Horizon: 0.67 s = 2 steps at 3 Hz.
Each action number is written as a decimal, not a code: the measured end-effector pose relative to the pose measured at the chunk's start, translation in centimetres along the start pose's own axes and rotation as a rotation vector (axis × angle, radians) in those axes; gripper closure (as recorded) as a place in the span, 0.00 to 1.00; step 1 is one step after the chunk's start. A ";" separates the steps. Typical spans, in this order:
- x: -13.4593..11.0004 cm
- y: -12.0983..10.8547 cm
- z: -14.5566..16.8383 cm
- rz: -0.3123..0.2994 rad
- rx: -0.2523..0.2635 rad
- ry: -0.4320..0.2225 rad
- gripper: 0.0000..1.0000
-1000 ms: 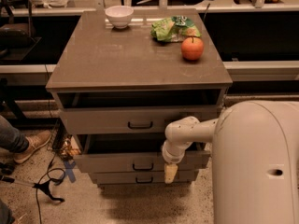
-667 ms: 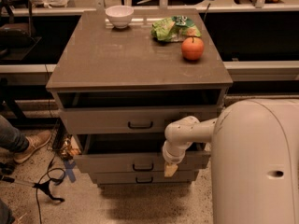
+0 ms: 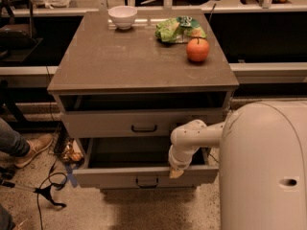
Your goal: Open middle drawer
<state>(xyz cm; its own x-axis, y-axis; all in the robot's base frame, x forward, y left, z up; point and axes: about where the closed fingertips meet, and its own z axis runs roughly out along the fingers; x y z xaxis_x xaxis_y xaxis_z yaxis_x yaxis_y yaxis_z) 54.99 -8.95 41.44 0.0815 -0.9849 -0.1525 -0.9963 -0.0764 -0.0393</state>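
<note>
The middle drawer (image 3: 110,176) is grey-brown with a small dark bar handle (image 3: 146,181). It stands pulled out from the cabinet, and its dark inside shows. My gripper (image 3: 176,172) hangs from the white arm (image 3: 192,138) and rests at the top edge of the drawer front, right of the handle. The top drawer (image 3: 105,124) above it stands slightly out, with its own handle (image 3: 144,127). The bottom drawer is hidden under the pulled-out one.
On the cabinet top (image 3: 120,61) are a white bowl (image 3: 123,16), a green bag (image 3: 178,29) and an orange fruit (image 3: 197,50). My white body (image 3: 264,166) fills the lower right. A person's shoe (image 3: 31,150) and cables (image 3: 48,191) lie on the floor at left.
The middle drawer has slid further out toward me and now covers the bottom drawer front. My gripper stays at its top edge.
</note>
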 end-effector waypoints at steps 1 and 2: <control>1.2 1.2 -0.3 0.032 0.006 -0.007 1.00; 1.1 1.3 -0.2 0.033 0.006 -0.007 1.00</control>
<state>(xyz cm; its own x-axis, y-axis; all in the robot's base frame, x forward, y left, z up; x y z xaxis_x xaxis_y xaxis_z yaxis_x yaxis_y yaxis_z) 53.81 -10.15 41.46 0.0493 -0.9857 -0.1611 -0.9982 -0.0434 -0.0402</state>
